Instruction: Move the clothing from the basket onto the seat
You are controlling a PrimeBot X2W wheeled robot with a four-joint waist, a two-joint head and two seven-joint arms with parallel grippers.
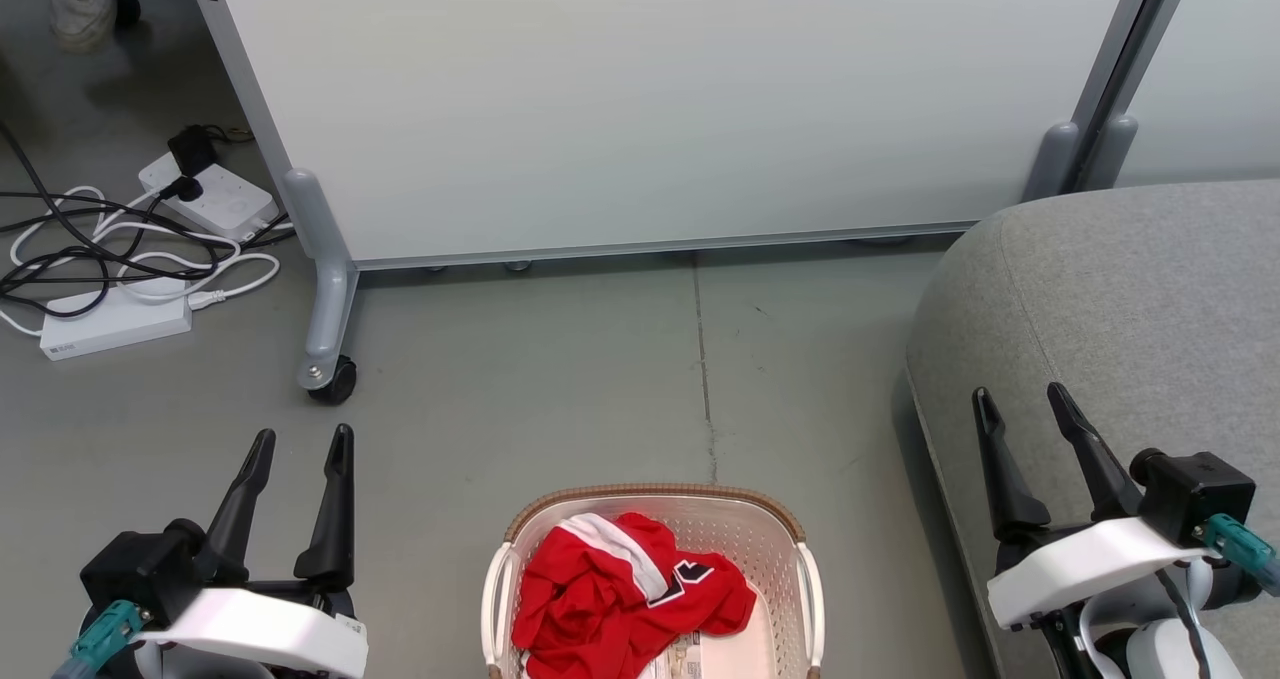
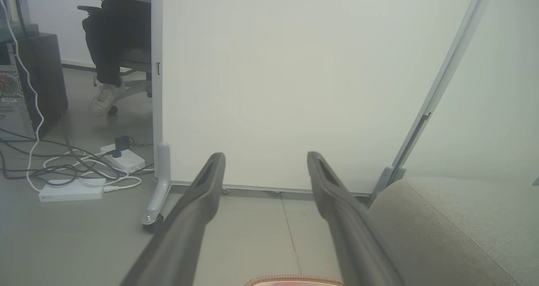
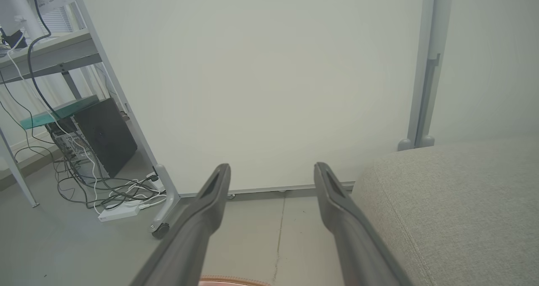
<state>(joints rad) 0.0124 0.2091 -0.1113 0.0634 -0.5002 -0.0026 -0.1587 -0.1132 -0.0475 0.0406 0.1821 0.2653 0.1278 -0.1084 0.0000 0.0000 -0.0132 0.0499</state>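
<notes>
Both sets spread wide, holding nothing: my left fingers, my right fingers. Red clothing piled in basket, low between them. Seat just beside right fingers. Risk: I grab only top cloth, other one left behind; tips catch basket holes, tip it over.

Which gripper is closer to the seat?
The right gripper: its fingers show against the grey seat, while the left gripper stands over bare floor across the basket.
</notes>
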